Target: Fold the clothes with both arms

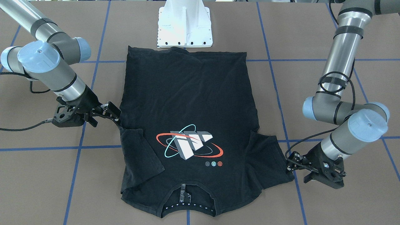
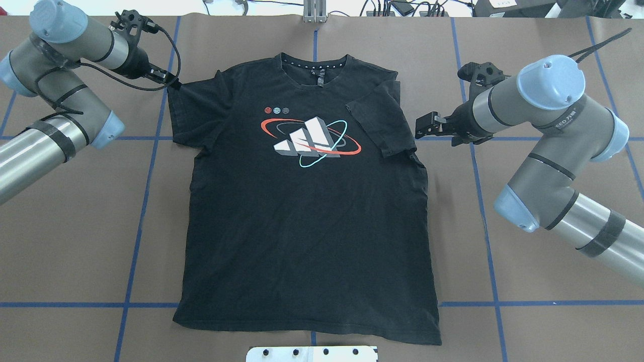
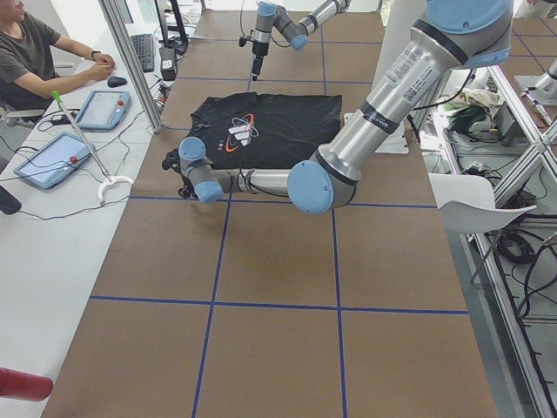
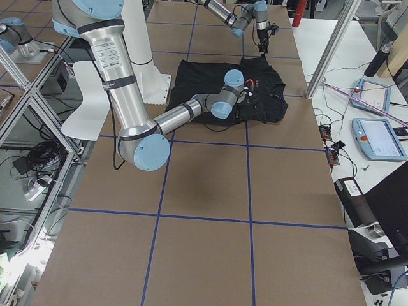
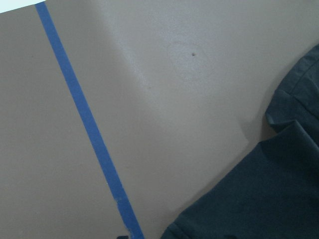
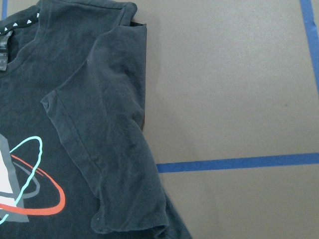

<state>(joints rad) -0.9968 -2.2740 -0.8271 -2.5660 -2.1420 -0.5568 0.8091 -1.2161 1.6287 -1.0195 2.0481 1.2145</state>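
While the black short-sleeved cotton t-shirt (image 2: 307, 226) lies flat, print up, on the brown blue-taped table (image 2: 528, 281), you see the right gripper (image 2: 421, 126) spread beside its folded-in sleeve (image 2: 382, 120). The left gripper (image 2: 175, 84) meets the other sleeve's tip; you cannot tell its grip.

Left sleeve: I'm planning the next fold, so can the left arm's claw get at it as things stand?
Probably yes. The left claw sits right at the outer edge of the left sleeve, which lies flat with nothing over it.

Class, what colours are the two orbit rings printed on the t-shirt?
The red ring and teal ring on the t-shirt show best in the overhead exterior view.
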